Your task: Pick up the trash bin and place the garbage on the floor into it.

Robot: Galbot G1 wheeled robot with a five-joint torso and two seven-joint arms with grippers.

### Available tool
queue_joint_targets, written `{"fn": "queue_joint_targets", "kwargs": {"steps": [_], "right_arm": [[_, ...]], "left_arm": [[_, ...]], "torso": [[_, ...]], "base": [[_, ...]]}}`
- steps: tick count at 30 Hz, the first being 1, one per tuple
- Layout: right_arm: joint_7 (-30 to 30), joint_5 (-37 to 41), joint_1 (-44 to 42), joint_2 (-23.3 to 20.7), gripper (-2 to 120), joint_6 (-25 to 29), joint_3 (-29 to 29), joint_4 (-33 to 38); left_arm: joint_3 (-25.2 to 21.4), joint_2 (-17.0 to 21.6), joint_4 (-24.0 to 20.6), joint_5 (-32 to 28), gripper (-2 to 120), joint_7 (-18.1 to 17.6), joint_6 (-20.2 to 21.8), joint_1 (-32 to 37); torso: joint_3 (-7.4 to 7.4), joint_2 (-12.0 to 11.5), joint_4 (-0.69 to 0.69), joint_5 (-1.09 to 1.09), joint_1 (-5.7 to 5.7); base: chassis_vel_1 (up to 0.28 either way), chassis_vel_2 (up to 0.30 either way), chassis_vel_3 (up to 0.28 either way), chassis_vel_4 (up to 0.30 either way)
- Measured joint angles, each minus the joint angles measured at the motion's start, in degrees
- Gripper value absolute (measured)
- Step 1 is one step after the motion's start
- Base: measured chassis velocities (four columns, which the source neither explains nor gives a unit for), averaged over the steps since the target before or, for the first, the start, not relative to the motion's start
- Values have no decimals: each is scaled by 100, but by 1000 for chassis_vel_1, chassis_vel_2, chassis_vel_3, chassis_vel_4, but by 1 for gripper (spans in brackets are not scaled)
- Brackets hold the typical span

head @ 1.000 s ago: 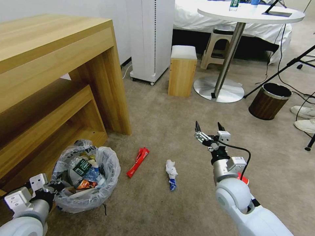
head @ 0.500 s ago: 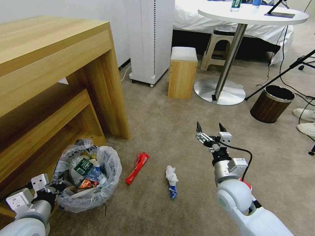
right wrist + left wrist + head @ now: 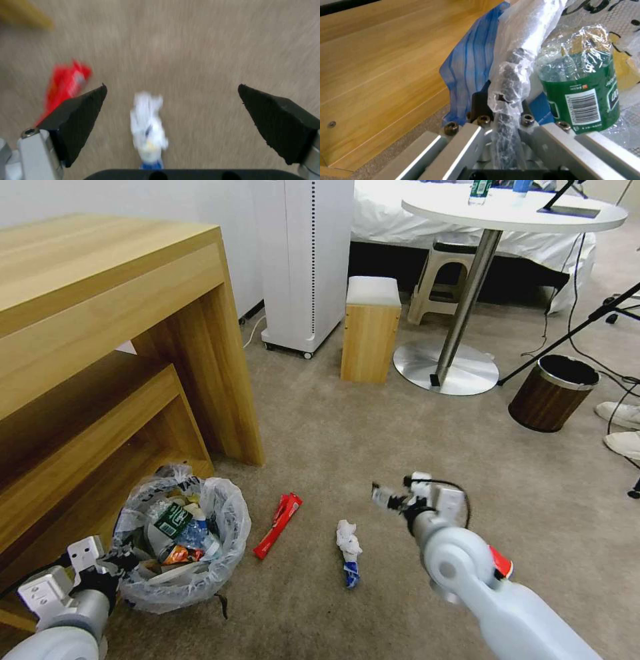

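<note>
Left gripper [image 3: 110,567] sits low at the left, clamped on the rim of the trash bin [image 3: 180,543]; in the left wrist view the crinkly bag edge [image 3: 510,82] runs straight between its closed jaws. Bin rests on the floor [image 3: 333,447], just ahead and to the right of this gripper, hard by the foot of the wooden shelf unit [image 3: 100,347]. Bin contents: a crushed green bottle [image 3: 583,100] with barcode label lies just inside the rim beside the gripper, with a blue striped wrapper [image 3: 466,75] on the other side of the clamped rim.

Further right, a long red packet [image 3: 278,517] lies flat on the floor, between the bin and the right gripper, apart from both. Next, a crumpled white paper with a blue end [image 3: 348,552] lies on the floor, near the red packet but not touching it.

Right gripper [image 3: 390,499] hangs above the carpet just right of and beyond the white paper, pointing left. Jaws spread wide, nothing held. In the right wrist view the white paper [image 3: 148,127] lies between the two black fingertips [image 3: 80,115], closer to the one beside the red packet [image 3: 65,85]. That view is motion-blurred; no contact with the paper can be made out.

Well beyond the right gripper, at the far right: a brown wood-grain bin [image 3: 552,392] near the round surface's base [image 3: 445,369].
</note>
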Motion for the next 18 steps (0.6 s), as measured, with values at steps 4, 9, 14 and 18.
{"fn": "queue_joint_targets", "kwargs": {"steps": [4, 9, 14, 18], "right_arm": [[12, 115, 353, 236, 100, -150, -586, -662], [-149, 25, 766, 655, 100, -268, -1197, -1569], [-281, -197, 957, 925, 100, -263, -1520, -2192], [-413, -430, 1038, 1084, 100, -179, -1757, -2546]], "left_arm": [[12, -70, -21, 44, 0, 12, -25, 6], [21, -140, -23, 100, 0, 27, -77, 4], [23, -176, -44, 118, 0, 29, -94, 1], [29, -206, -59, 135, 0, 34, -113, 5]], "torso": [[0, 0, -1, 1, 0], [0, 0, 0, 0, 0], [0, 0, 0, 0, 0], [0, 0, -1, 0, 0]], "base": [[0, 0, 0, 0], [0, 0, 0, 0], [0, 0, 0, 0], [0, 0, 0, 0]]}}
